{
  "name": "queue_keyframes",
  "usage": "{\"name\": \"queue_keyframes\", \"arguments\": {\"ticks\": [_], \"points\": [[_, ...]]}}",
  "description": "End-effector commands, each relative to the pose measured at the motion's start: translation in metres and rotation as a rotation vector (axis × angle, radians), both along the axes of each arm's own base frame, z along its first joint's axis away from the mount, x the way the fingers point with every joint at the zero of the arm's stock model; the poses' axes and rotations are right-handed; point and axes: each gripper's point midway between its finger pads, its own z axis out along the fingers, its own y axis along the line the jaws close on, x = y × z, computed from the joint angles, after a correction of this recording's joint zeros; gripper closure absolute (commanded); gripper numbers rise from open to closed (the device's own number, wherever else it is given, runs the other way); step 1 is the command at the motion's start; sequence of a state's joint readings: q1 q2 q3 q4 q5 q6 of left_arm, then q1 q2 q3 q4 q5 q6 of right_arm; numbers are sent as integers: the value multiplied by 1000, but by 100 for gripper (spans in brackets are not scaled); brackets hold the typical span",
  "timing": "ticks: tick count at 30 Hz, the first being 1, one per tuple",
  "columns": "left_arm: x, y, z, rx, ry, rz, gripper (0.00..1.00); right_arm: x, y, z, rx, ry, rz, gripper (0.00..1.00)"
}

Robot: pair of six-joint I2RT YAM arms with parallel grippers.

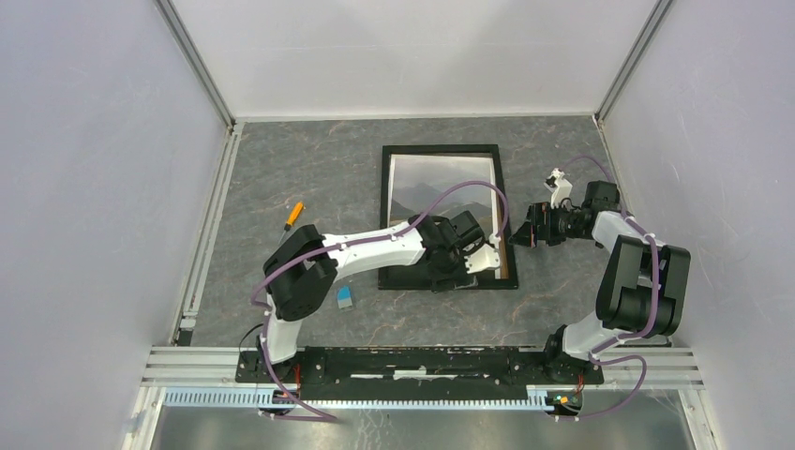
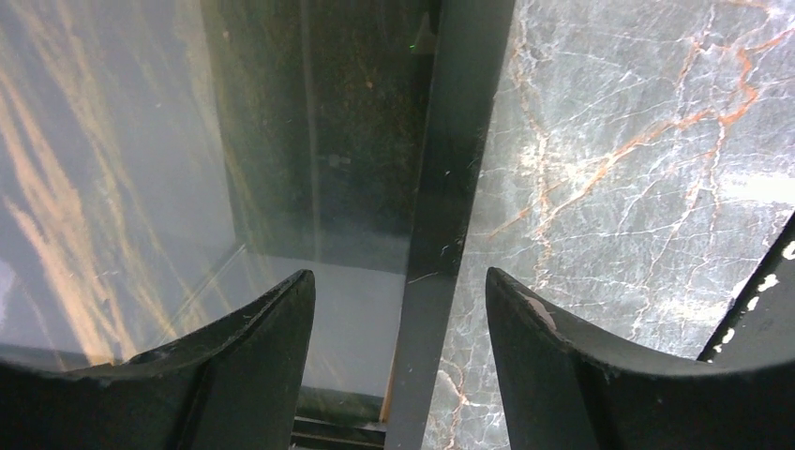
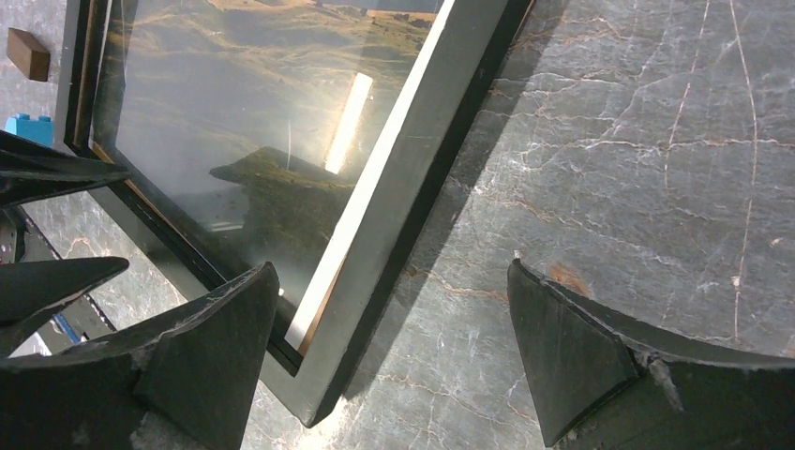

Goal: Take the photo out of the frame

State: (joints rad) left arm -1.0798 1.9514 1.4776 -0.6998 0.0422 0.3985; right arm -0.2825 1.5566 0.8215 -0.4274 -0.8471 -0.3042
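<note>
The photo [image 1: 441,183], a landscape of hills and grey mountains, lies inside the frame [image 1: 386,216] under its glossy glass. The frame lies flat near the middle of the grey marbled table [image 1: 309,159], its long sides running from 12 to 6 o'clock.

At the frame's 6 o'clock side the left gripper [image 2: 398,277] points down. Its jaws stand partly apart, one finger over the glass and the other over the table, so the black near border runs up between them. Neither finger is pressed against the border, and nothing is held.

At 3 o'clock from the frame the right gripper [image 3: 394,267] hangs just beside the right border. Its jaws are spread wide and empty. In its wrist view the frame's near corner sits between the fingers, close to the left one, with bare table under the other.

A small blue block [image 1: 345,297] lies at 7 o'clock from the frame, near the left arm's elbow. A small brown block [image 3: 26,53] lies just beyond the frame's far side in the right wrist view. An orange-handled tool [image 1: 294,214] lies at 9 o'clock, well apart from the frame.
</note>
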Motion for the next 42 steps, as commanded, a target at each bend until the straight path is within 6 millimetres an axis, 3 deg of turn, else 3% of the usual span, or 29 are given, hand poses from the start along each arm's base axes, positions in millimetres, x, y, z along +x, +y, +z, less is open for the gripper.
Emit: {"name": "queue_keyframes", "arguments": {"ticks": [1,5,9,15,22,32,42], "points": [[-9,-16,1,-34,51,-39,27,1,2,2,15,-26,22,2],[-10,-14,-11,-7,61,-35,27,0,3,3,21,-27,25,2],[-9,-13,-19,12,67,-18,39,0,3,3,18,-31,25,2],[-9,-14,5,-27,59,-6,71,1,2,4,10,-37,28,2],[-13,-5,21,-38,62,-12,91,1,2,5,9,-38,27,2],[1,27,12,57,-48,-92,96,0,3,3,15,-33,31,2],[13,15,10,53,-105,-116,97,-1,3,1,18,-24,32,2]]}}
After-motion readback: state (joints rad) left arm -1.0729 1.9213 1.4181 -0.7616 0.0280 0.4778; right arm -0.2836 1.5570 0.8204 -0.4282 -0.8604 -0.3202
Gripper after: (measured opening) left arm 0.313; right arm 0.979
